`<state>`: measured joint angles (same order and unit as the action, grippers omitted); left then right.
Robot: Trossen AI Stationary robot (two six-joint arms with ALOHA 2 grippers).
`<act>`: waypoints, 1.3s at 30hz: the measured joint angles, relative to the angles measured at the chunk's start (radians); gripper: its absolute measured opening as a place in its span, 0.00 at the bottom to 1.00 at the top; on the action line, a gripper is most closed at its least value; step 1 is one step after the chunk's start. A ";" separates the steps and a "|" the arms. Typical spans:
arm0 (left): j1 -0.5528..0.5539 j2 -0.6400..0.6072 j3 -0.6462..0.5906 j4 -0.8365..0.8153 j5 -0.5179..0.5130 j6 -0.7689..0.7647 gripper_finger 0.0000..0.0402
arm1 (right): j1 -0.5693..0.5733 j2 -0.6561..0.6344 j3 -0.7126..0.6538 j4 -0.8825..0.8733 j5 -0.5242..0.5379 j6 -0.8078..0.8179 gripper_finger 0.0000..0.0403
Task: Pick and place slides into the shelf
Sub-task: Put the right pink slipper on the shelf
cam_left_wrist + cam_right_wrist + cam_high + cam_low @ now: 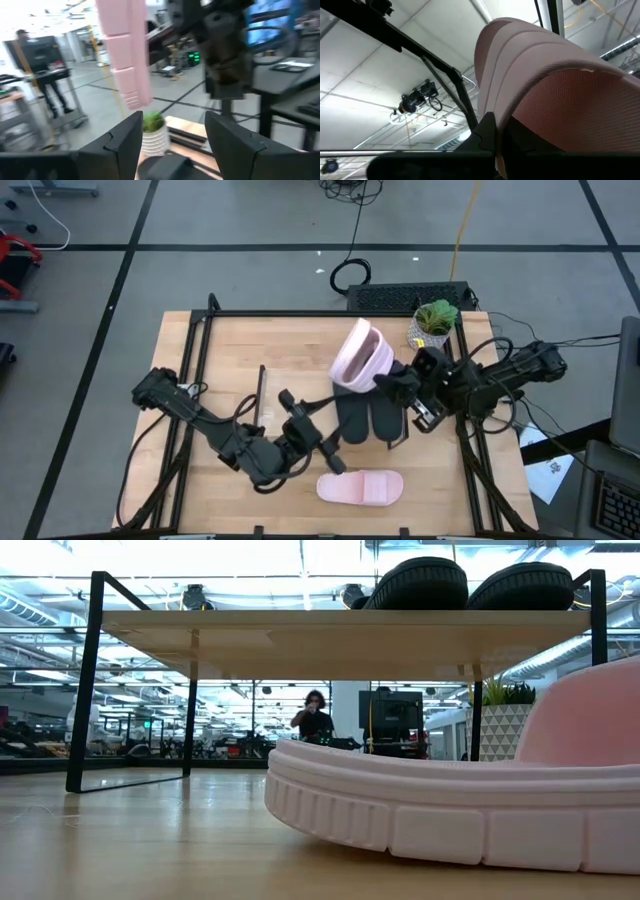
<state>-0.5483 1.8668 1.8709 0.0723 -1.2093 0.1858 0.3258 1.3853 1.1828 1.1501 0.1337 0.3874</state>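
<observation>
My right gripper point(392, 385) is shut on a pale pink slide point(360, 355) and holds it in the air over the shelf point(230, 350), beside the two black slides point(367, 420). These lie side by side on the shelf's wooden top; the low view shows them up on the board point(465, 585). The second pink slide point(360, 488) lies sole down on the table at its near edge, and fills the low view's foreground point(450, 815). My left gripper point(335, 463) is open, just left of the black slides and touching nothing. In its wrist view the fingers point(125, 142) stand apart. My right gripper holds the pink slide by the end point(378, 378) nearest the table's right side, coming in steeply upward from the right. The right wrist view shows both fingers pinching the slide by the strap point(560, 95). The slide is lifted clear and tipped up on end.
A small potted plant point(433, 322) stands at the shelf's far right corner, close behind my right arm. A black keyboard-like slab point(405, 297) lies at the far edge. Bare shelf top lies left of the black slides. A person point(315, 718) stands far behind the table.
</observation>
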 joint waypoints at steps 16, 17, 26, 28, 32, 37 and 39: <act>0.056 0.000 0.000 0.006 -0.085 0.080 0.53 | -0.006 -0.002 0.000 0.085 0.026 -0.177 0.00; 0.056 0.000 0.000 0.006 -0.091 0.082 0.53 | -0.006 -0.002 0.000 0.083 0.026 -0.181 0.00; 0.044 0.000 0.000 0.012 -0.092 0.109 0.53 | 0.007 -0.001 0.000 0.072 0.024 -0.192 0.00; 0.035 0.000 0.000 0.018 -0.072 0.125 0.53 | 0.022 0.000 0.000 0.064 0.023 -0.191 0.00; 0.025 0.000 0.000 0.051 -0.048 0.217 0.53 | 0.043 0.019 0.000 0.068 0.018 -0.191 0.00; 0.012 0.000 0.000 0.063 -0.093 0.311 0.53 | 0.052 0.029 -0.002 0.076 0.019 -0.198 0.00; 0.007 0.000 0.000 0.064 -0.137 0.325 0.53 | 0.036 0.030 -0.002 0.080 0.016 -0.191 0.00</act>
<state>-0.5408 1.8668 1.8709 0.1365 -1.3461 0.5110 0.3622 1.4155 1.1812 1.2299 0.1501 0.1960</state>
